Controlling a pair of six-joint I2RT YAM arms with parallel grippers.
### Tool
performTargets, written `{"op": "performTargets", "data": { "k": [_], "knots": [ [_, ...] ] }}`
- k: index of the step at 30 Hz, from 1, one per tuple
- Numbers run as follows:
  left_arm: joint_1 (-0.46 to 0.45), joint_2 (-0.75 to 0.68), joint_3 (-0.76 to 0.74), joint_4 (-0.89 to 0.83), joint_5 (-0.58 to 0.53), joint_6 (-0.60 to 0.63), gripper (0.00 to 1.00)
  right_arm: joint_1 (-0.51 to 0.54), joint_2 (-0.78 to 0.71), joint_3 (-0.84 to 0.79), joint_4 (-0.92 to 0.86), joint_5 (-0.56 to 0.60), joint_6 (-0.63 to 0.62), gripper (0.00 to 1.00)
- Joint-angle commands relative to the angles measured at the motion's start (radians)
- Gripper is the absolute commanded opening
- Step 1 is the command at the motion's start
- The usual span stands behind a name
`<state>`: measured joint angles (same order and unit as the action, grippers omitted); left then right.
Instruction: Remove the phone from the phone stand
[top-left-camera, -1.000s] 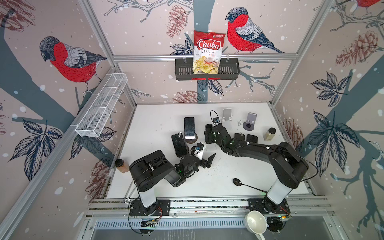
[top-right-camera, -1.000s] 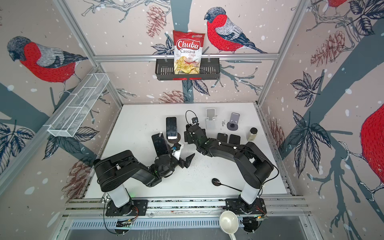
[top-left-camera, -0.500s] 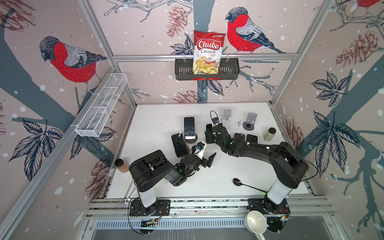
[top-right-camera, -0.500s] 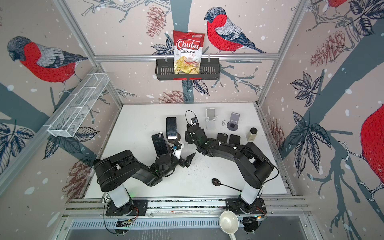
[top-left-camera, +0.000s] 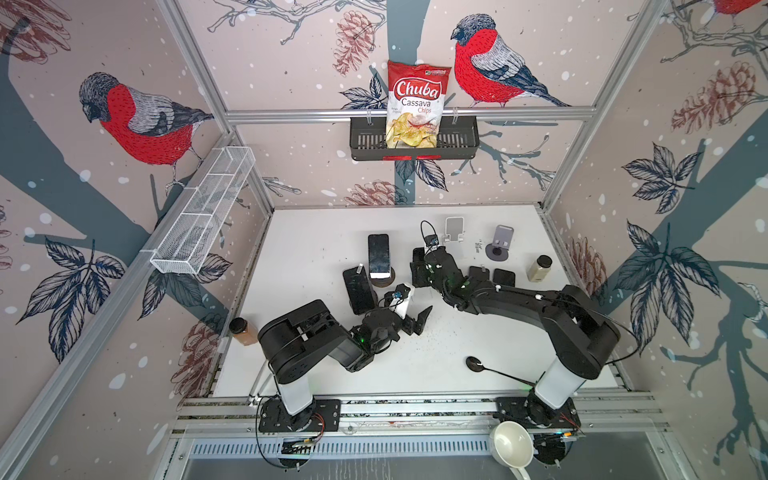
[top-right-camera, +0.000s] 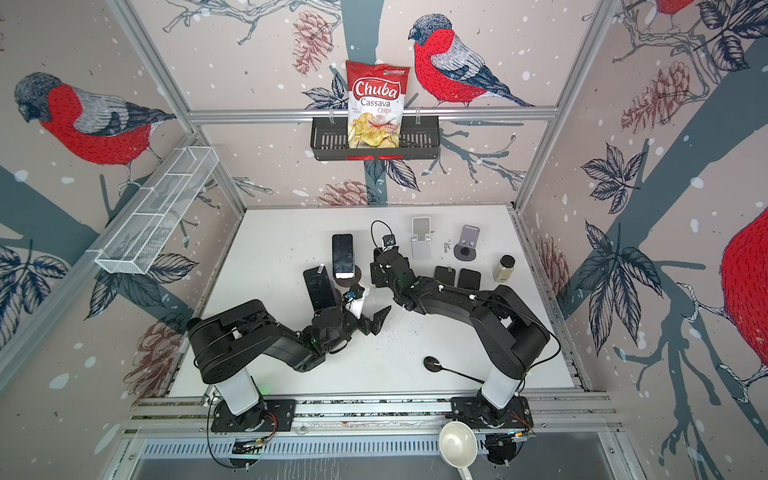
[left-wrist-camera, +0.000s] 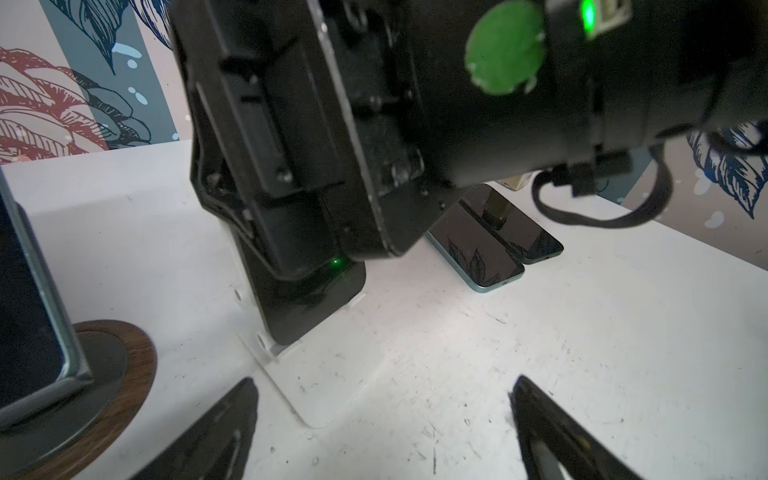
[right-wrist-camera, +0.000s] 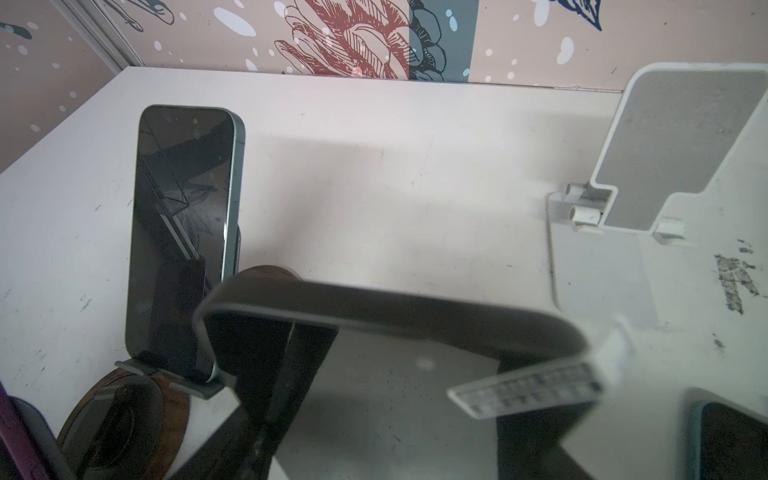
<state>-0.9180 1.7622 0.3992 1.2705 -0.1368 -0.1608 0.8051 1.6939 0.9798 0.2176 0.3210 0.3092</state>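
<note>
The phone (left-wrist-camera: 320, 303) leans in its stand (left-wrist-camera: 328, 386), long axis running up into my right gripper (top-left-camera: 419, 272), whose jaws straddle its top edge, pinching or not I cannot tell, while my left gripper (left-wrist-camera: 384, 382) hangs wide open near the base.

A robot lab test cell, not a lived-in room; aluminium frame posts (top-left-camera: 201, 70) box in a white tabletop (top-left-camera: 316, 241); printed bird wallpaper (top-left-camera: 141, 120) forms the walls; the left arm (top-left-camera: 307, 336) and right arm (top-left-camera: 582, 328) are bolted to a metal rail (top-left-camera: 415, 405); a chip bag (top-left-camera: 417, 104) sits in a hung black basket (top-left-camera: 457, 139) as a prop.
</note>
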Motion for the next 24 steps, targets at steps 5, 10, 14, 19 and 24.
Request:
{"op": "performTargets", "data": {
  "k": [5,10,14,19,24],
  "knots": [
    [0.002,-0.004,0.003,0.013,-0.018,-0.003,0.94,0.004,-0.035,0.015,-0.006,0.021,-0.02,0.66],
    [0.002,-0.007,0.004,0.003,-0.024,-0.005,0.94,0.004,-0.05,0.045,-0.06,0.016,-0.021,0.65],
    [0.002,-0.012,0.004,-0.006,-0.024,-0.005,0.94,-0.002,-0.071,0.059,-0.094,0.005,-0.016,0.64],
    [0.002,-0.016,0.006,-0.017,-0.031,-0.01,0.94,-0.023,-0.107,0.053,-0.121,-0.02,0.002,0.63],
    [0.002,-0.018,0.004,-0.025,-0.037,-0.014,0.93,-0.057,-0.146,0.038,-0.156,-0.047,0.019,0.63]
  ]
}}
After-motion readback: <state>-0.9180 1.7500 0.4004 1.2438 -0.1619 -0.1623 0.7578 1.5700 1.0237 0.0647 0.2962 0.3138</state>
